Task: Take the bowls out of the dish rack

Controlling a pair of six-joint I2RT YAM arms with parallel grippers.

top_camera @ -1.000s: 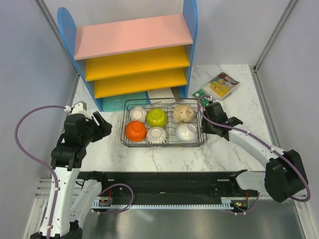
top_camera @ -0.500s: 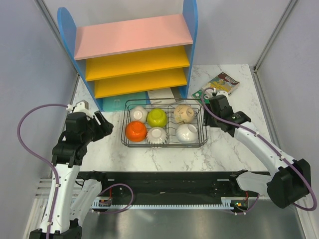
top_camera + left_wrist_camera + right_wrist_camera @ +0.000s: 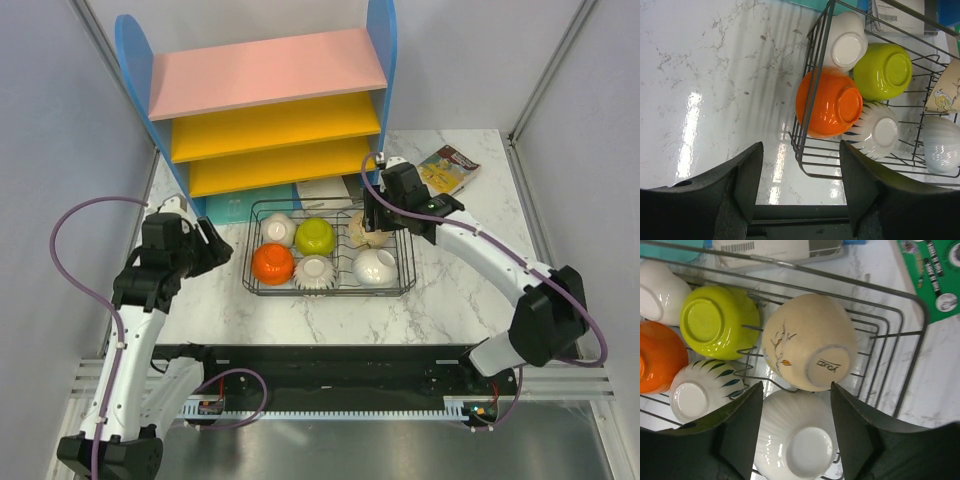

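The dish rack is a black wire basket at mid table holding several upturned bowls: white, green, beige, orange, leaf-patterned and ribbed white. My left gripper is open and empty, just left of the rack; in its wrist view its fingers frame the rack's left rim and the orange bowl. My right gripper is open and empty above the rack's back right, over the beige bowl and ribbed white bowl.
A blue shelf unit with pink and yellow boards stands right behind the rack. A paper lies under it. A booklet and a green card lie back right. Grey partitions wall both sides.
My right arm has swung left from beside the rack's right end to above its back right corner. My left gripper has shifted slightly toward the rack.
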